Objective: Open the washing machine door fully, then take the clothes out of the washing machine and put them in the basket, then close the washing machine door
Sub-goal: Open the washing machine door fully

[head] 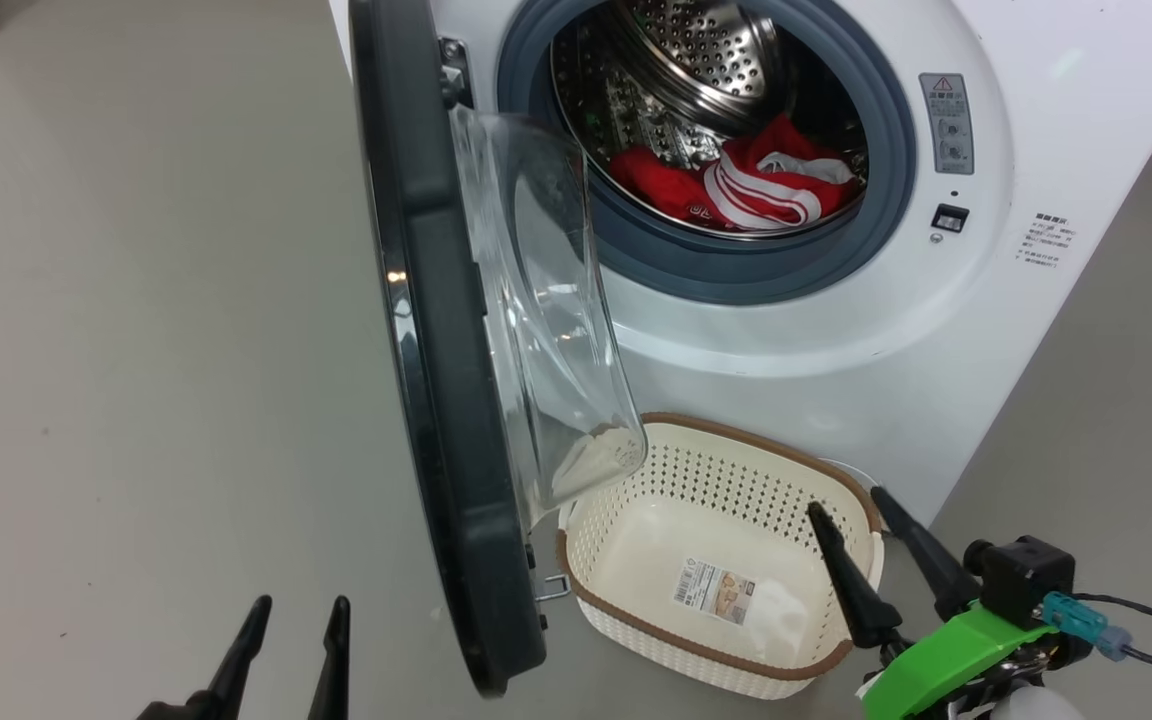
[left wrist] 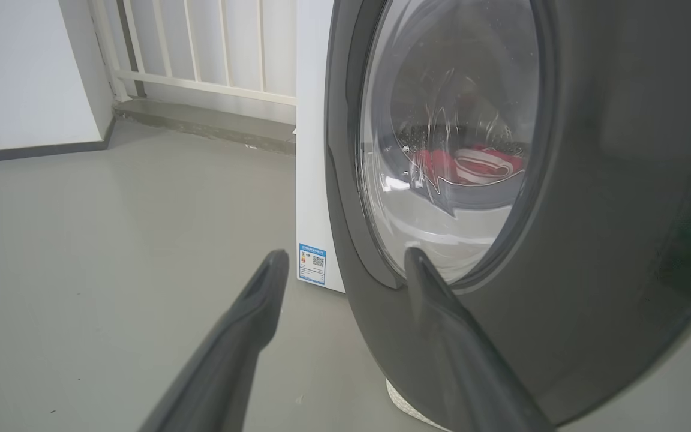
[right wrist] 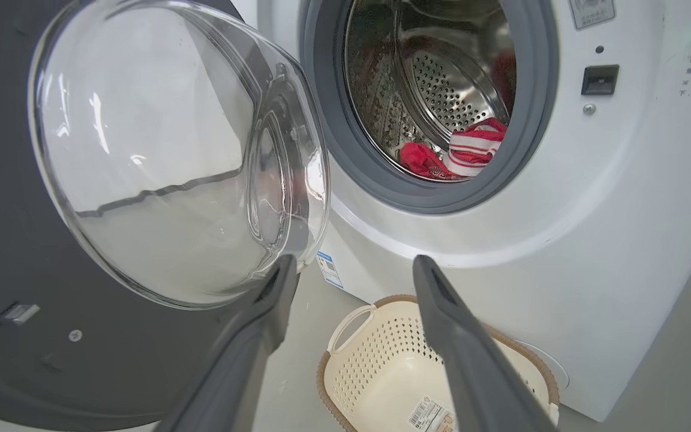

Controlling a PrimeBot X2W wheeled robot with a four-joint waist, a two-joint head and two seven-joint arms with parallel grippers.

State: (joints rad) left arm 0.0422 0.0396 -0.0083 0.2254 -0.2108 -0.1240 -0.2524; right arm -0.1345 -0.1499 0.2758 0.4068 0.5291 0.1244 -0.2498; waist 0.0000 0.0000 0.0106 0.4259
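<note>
Right gripper, jaws spread and empty, hangs near the right end of the basket; left gripper, likewise open and empty, sits on the outer side of the washing machine door. Likely hazard — the door stands edge-on, its glass bowl overhanging the basket, so a reaching arm may strike it or a garment may drop wide. Clothes lie low in the drum, above and well beyond the right gripper.

Warning triangle on the washing machine label; print looks unreadable.
</note>
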